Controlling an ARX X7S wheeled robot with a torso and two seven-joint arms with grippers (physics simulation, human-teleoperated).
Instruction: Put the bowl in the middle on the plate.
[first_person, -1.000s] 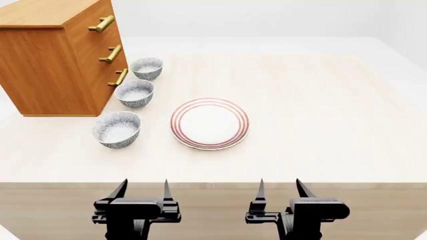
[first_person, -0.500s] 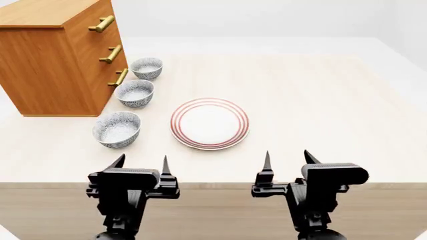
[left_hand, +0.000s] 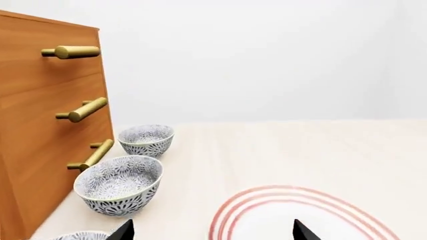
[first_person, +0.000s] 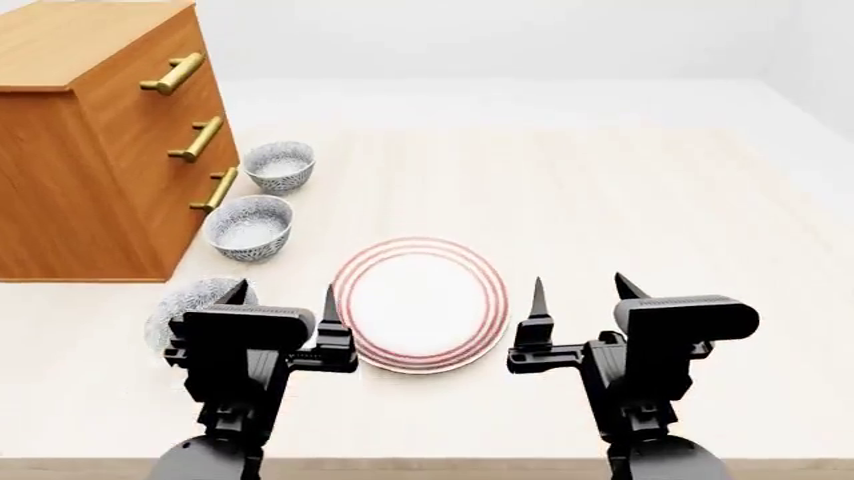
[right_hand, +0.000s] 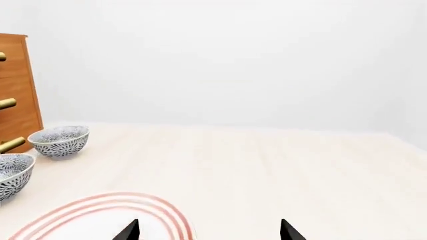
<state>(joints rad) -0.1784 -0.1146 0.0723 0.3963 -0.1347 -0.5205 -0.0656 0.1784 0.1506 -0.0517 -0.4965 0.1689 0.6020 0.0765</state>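
Note:
Three speckled bowls stand in a row beside the drawer unit. The bowl in the middle (first_person: 250, 226) shows in the left wrist view too (left_hand: 120, 184) and at the edge of the right wrist view (right_hand: 12, 175). The plate (first_person: 420, 303), white with red rings, lies right of the bowls (left_hand: 300, 215) (right_hand: 100, 220). My left gripper (first_person: 284, 300) (left_hand: 213, 232) hovers open at the plate's left rim, partly hiding the nearest bowl (first_person: 187, 305). My right gripper (first_person: 579, 295) (right_hand: 209, 231) hovers open just right of the plate. Both hold nothing.
A wooden drawer unit (first_person: 80, 150) with brass handles (left_hand: 83, 109) stands at the table's left, close behind the bowls. The farthest bowl (first_person: 279, 165) sits next to its lowest handle. Pale tabletop (first_person: 667, 200) stretches to the right and back.
Both grippers have moved forward from the table's front edge to either side of the plate. The head view has shifted forward with them. Bowls and plate have not moved.

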